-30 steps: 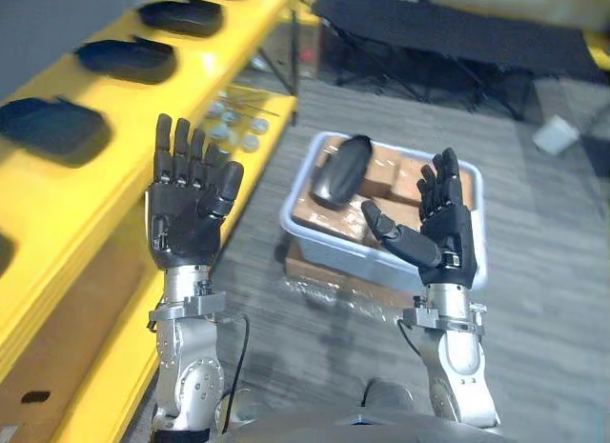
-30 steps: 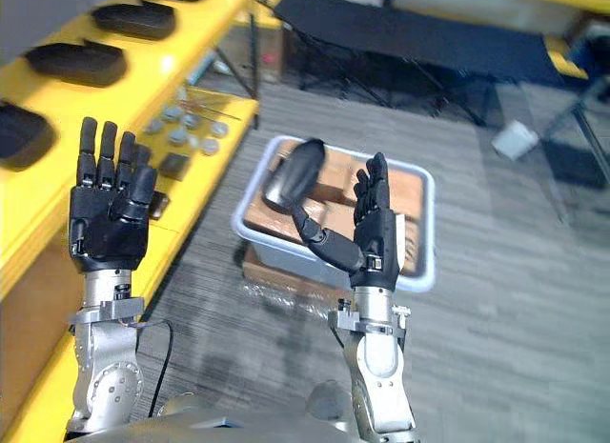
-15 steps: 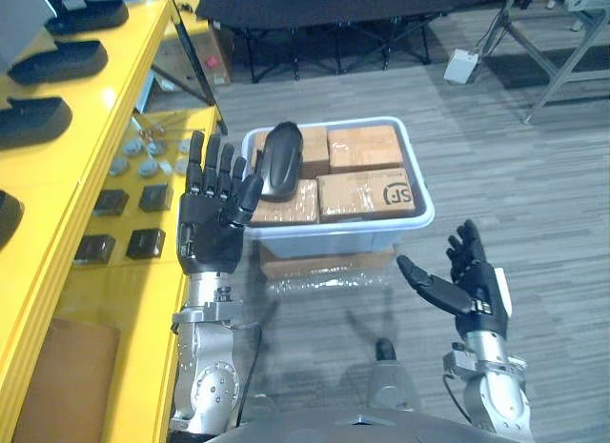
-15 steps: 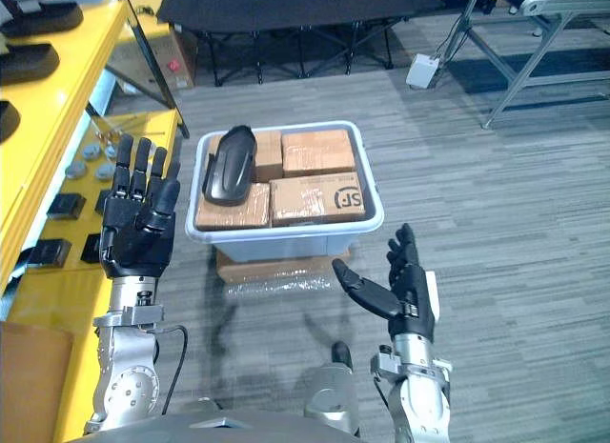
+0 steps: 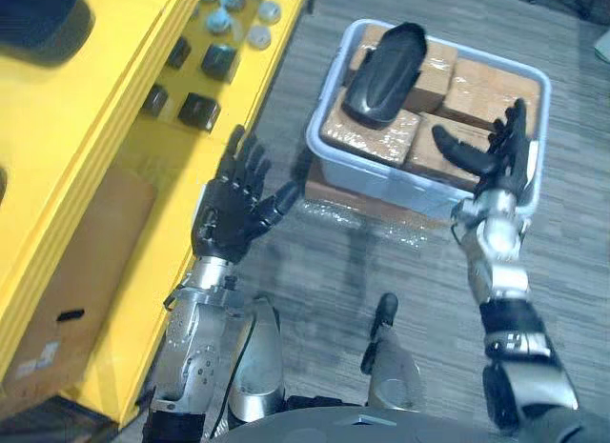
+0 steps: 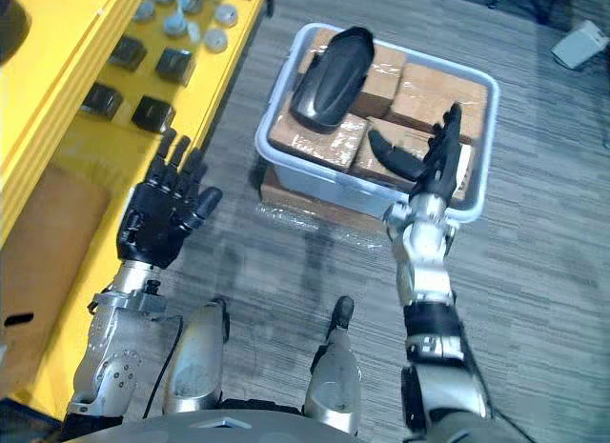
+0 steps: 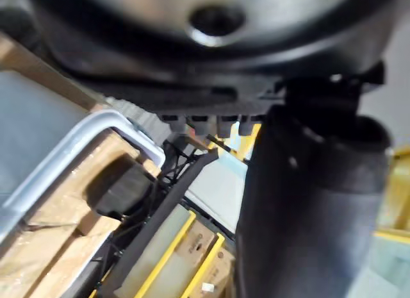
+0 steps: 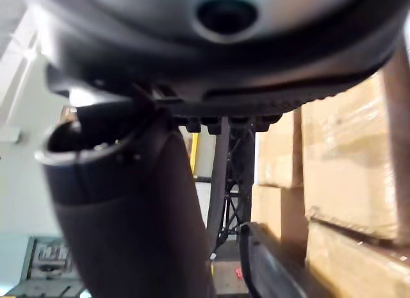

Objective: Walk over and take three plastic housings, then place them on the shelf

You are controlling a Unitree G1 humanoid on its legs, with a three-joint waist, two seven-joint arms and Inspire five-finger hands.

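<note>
We see one black plastic housing (image 5: 384, 73) lying on the cardboard boxes (image 5: 376, 135) packed in a pale bin (image 5: 381, 183). It sits toward the bin's far left corner, with its far end leaning over the rim. The bin rests on a flat wrapped carton (image 5: 367, 203) on the grey floor (image 5: 315, 271).

Our left hand (image 5: 229, 216) is raised over the floor between the yellow shelf (image 5: 105, 129) and the bin. Its fingers (image 5: 250, 157) are straight and spread, and it holds nothing. Our right hand (image 5: 500, 171) is up at the bin's near right corner. Its fingers (image 5: 518, 119) are straight and close together, the thumb points toward the housing, and it touches nothing we can make out.

Another dark housing (image 5: 38, 14) lies on the shelf's upper level partway along it. On the lower level there are small black blocks (image 5: 198, 110) and pale round parts (image 5: 229, 5), and a brown box (image 5: 57, 271) sits nearer to us.
</note>
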